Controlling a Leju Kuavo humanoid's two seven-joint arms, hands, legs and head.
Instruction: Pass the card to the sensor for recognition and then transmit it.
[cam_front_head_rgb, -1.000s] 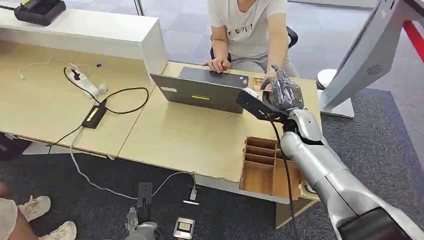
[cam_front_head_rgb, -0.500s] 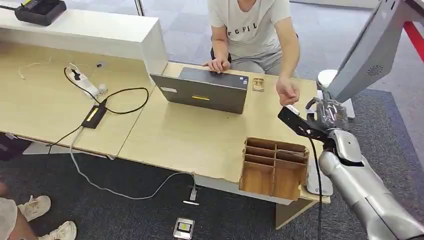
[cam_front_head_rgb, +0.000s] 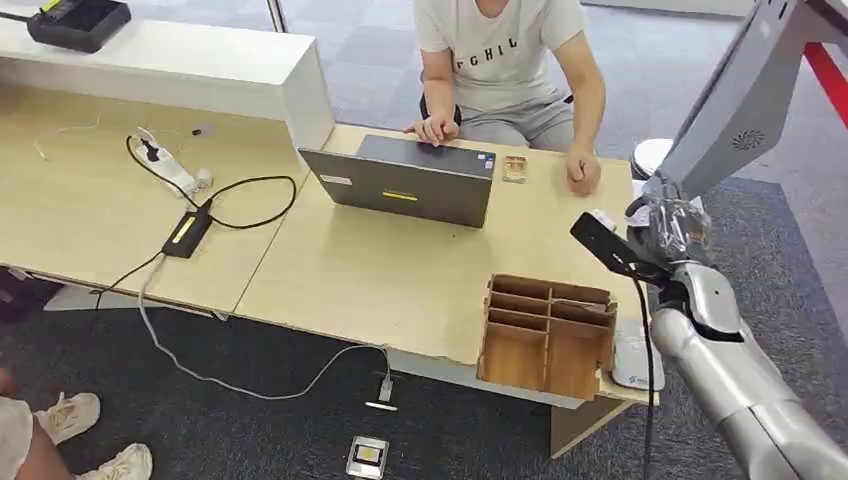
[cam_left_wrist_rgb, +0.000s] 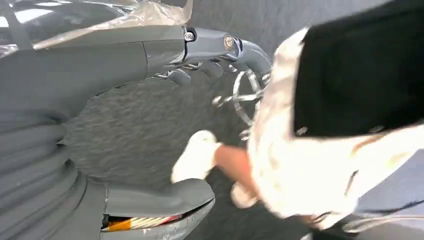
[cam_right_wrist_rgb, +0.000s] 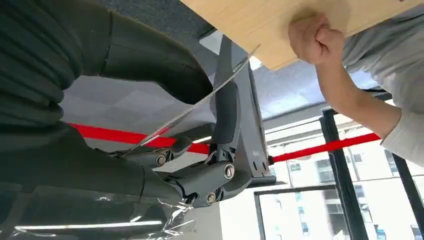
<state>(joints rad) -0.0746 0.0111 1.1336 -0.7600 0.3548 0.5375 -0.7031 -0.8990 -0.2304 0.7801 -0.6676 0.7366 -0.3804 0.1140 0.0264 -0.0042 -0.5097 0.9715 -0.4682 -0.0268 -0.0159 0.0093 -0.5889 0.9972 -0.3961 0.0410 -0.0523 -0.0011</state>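
— Fingers (cam_right_wrist_rgb: 225, 115) of the right hand (cam_front_head_rgb: 668, 225), off the desk's (cam_front_head_rgb: 400, 270) end, curl against a thin clear sheet (cam_right_wrist_rgb: 200, 102). Card or wrapping, I can't tell.
— If it's the card: probably light, stiff, slick. Pinch its flat faces.

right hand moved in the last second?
Yes. The right hand has swung away from the laptop, off the far right side of the desk, and now hangs beyond its right edge, near the grey stand.
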